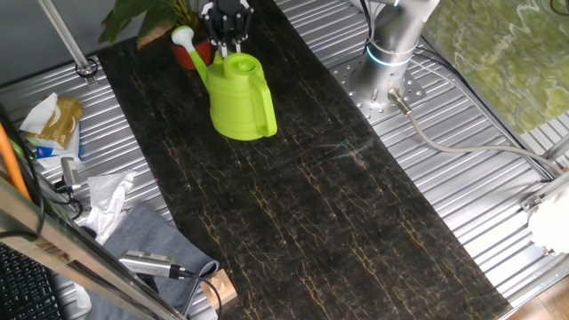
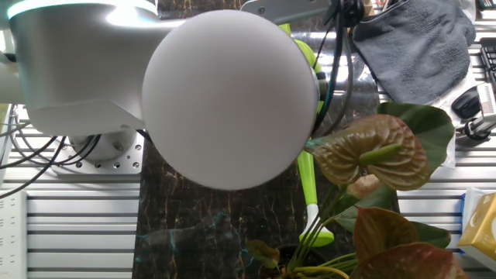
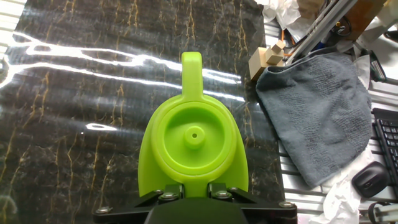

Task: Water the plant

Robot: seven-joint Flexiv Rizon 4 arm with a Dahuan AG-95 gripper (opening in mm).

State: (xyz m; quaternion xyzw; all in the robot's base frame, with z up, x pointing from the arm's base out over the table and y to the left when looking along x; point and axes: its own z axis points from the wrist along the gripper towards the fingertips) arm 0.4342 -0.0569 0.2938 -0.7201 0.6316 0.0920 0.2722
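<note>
Here one watering can (image 1: pixel 240 96) stands beside one plant (image 2: pixel 372 155); gripper (image 1: pixel 225 37) jaws clenched on the can's rim.

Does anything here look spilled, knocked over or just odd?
Nothing looks spilled or knocked over. The green watering can stands upright on the dark mat, its spout toward the plant. The only untidy part is beside the mat: a crumpled grey cloth and wadded paper.

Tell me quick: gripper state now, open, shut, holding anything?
Gripper: closed on the top of the watering can, spout end toward the plant.
</note>
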